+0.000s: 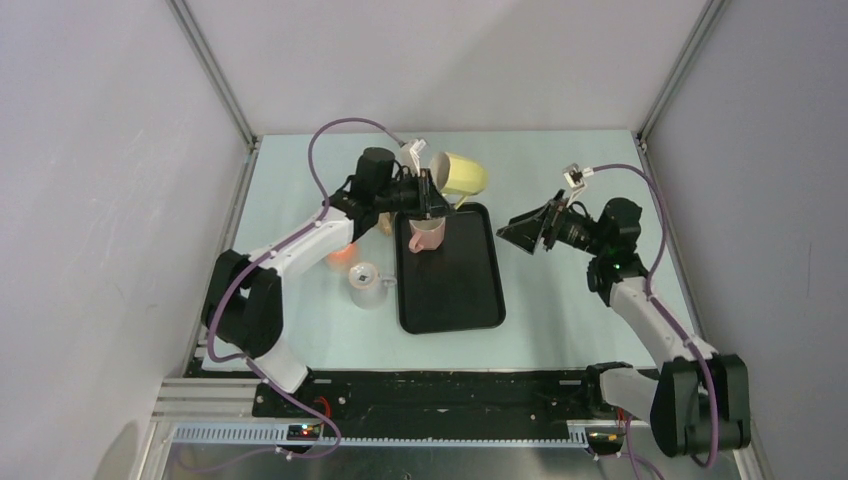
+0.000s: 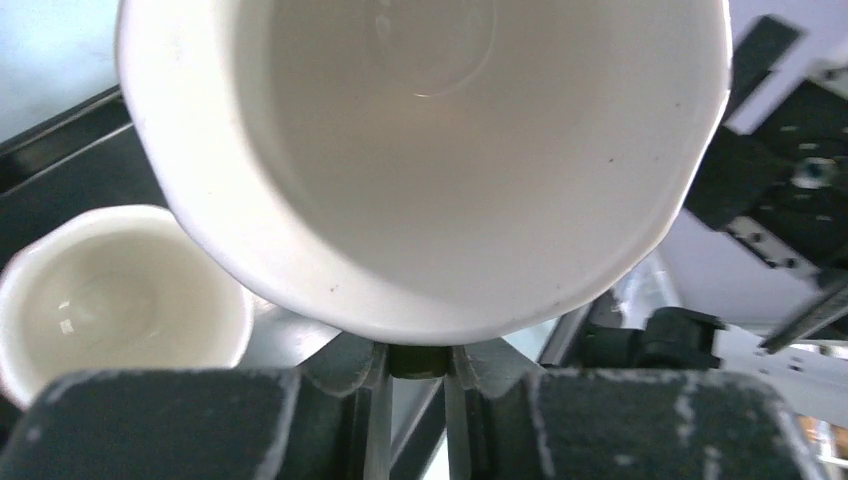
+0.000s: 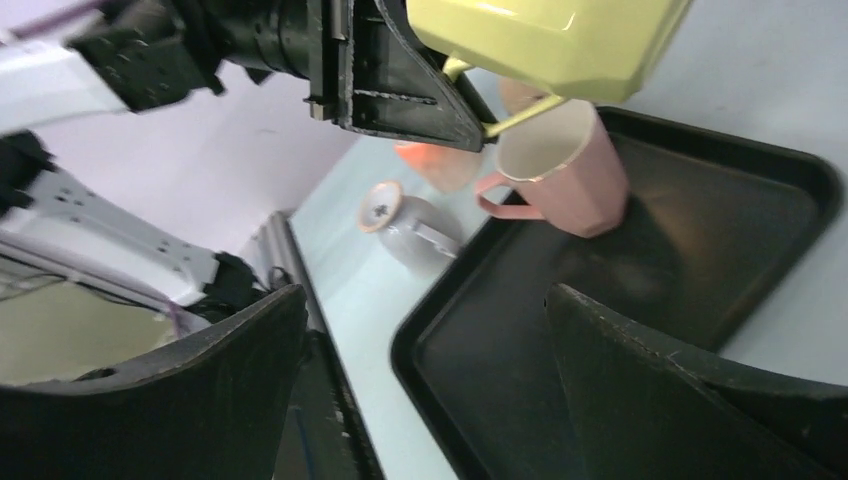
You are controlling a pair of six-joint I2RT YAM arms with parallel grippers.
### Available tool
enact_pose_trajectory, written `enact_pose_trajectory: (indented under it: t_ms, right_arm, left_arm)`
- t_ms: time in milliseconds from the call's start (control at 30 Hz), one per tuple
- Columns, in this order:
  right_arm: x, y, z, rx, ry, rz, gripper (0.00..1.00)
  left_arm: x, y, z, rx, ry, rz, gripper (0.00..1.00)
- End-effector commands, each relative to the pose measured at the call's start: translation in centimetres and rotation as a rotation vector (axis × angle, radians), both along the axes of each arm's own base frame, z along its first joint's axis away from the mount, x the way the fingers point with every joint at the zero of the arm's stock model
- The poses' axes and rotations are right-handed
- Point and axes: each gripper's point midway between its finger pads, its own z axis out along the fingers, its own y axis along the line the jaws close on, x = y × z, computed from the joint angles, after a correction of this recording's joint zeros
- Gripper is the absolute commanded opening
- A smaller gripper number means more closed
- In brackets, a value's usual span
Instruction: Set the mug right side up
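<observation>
The yellow-green mug (image 1: 462, 175) hangs in the air over the far end of the black tray (image 1: 460, 300), lying on its side. Its white mouth (image 2: 430, 150) faces my left wrist camera. My left gripper (image 1: 432, 195) is shut on the mug's thin handle (image 2: 417, 360), which sits pinched between the two fingers. From the right wrist view the mug (image 3: 550, 40) shows at the top, held above the tray (image 3: 700, 240). My right gripper (image 1: 515, 232) is open and empty, raised to the right of the tray and apart from the mug; its dark fingers (image 3: 230, 390) frame the tray's near corner.
A pink mug (image 1: 428, 235) stands upright at the far end of the tray, just below the held mug. A grey mug (image 1: 367, 283) lies left of the tray, with a small orange cup (image 1: 342, 254) beyond it. Frame posts stand at the far corners.
</observation>
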Motion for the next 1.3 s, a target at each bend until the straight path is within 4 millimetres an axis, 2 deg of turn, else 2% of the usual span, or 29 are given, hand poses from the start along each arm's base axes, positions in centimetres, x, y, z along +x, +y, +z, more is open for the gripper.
enact_pose_trajectory:
  t_ms: [0,33,67,133,233,333,567,767,1100,1233,1267]
  right_arm:
    - [0.5,-2.7,-2.4,-0.245,-0.026,-0.124,0.94]
    - [0.7,-3.1,-2.2,-0.273,-0.037,-0.151,0.94]
    - [1.1,-4.1,-3.2,-0.33,-0.022,-0.202,0.94]
    - [1.6,-5.7,-3.5,-0.393,-0.024,-0.284,0.94]
    - [2.5,-7.8,-3.3,-0.447,-0.028,-0.397,0.94]
    - [2.7,-9.2,-2.5,-0.453,-0.045,-0.464,0.94]
    - [2.3,-11.7,0.1,-0.465,-0.152,-0.579,0.96]
    - [2.0,-12.3,0.5,-0.459,-0.184,-0.605,0.96]
    - [1.7,-12.6,1.0,-0.468,-0.238,-0.624,0.96]
    - [1.7,-12.6,0.7,-0.47,-0.231,-0.618,0.95]
    - [1.7,-12.6,0.6,-0.469,-0.229,-0.617,0.95]
  left_arm:
    - [2.3,0.6,2.3,0.118,-0.183,0.062,0.0]
    - [2.5,0.6,2.2,0.155,-0.191,0.079,0.0]
    - [2.4,0.4,1.7,0.174,-0.186,0.08,0.0]
    - [2.4,0.2,1.2,0.215,-0.19,0.092,0.0]
    - [2.3,-0.5,0.7,0.263,-0.2,0.093,0.0]
    - [1.5,-1.8,-0.3,0.323,-0.205,0.068,0.0]
    - [2.4,-2.4,-3.0,0.448,-0.192,0.118,0.0]
    - [2.0,-2.9,-5.8,0.535,-0.171,0.117,0.0]
    - [1.6,-2.9,-8.3,0.614,-0.16,0.108,0.0]
    - [1.3,-3.3,-8.6,0.624,-0.169,0.094,0.12]
    - [1.2,-3.4,-8.6,0.626,-0.169,0.09,0.13]
